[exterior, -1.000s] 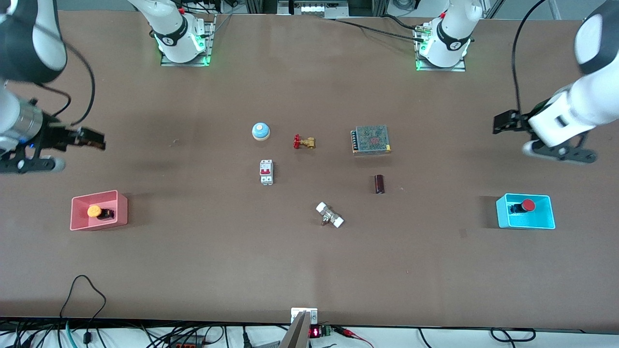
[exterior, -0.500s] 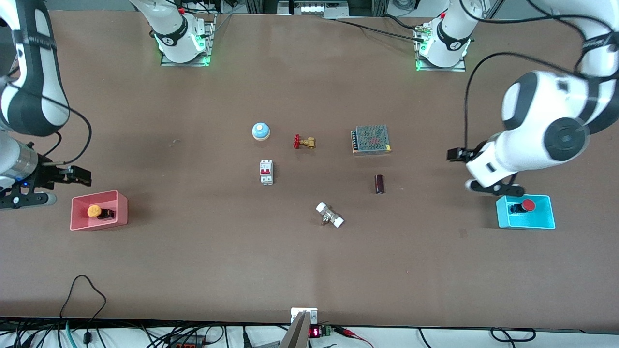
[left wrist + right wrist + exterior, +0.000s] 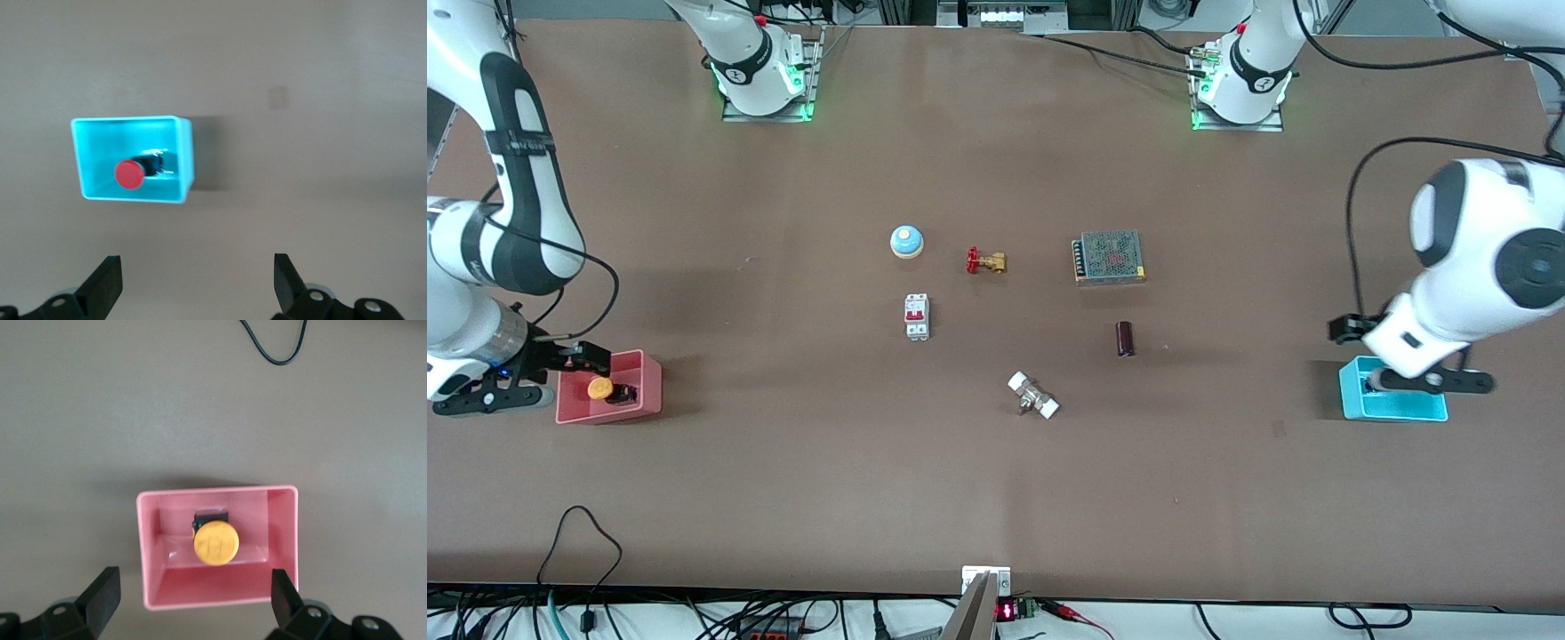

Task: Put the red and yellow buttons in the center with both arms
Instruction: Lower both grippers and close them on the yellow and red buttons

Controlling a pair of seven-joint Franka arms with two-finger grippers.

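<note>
1. The right gripper [image 3: 190, 600] hangs spread wide and empty over the pink bin [image 3: 649, 391] at the right arm's end of the bench [image 3: 996, 498]. The yellow button [image 3: 216, 542] lies on its side inside that bin, black base against one wall.

2. The left gripper [image 3: 197, 283] is likewise spread and empty, over the cyan bin [image 3: 185, 160] at the left arm's end. The red button [image 3: 129, 175] lies tipped inside it; the front view hides it under the arm.

3. Risks, as I judge them:
   - Each button lies tilted close to a bin wall, so a descending finger could land on the rim and shove or tip the light bin instead of entering it.
   - The round caps are smooth; a pinch across a cap rather than the black base may slip.
   - In the left wrist view the cyan bin sits off the gripper's midline, so coming straight down would likely miss.
   - The centre already holds a circuit breaker [image 3: 917, 316], a brass valve [image 3: 985, 261] and a white-ended fitting [image 3: 1033, 396]; a careless placement could knock them.

4. Compared with half a second ago, both arms have swung in: the right gripper from beside the pink bin to its edge, the left arm from short of the cyan bin to over it, now covering the red button.
</note>
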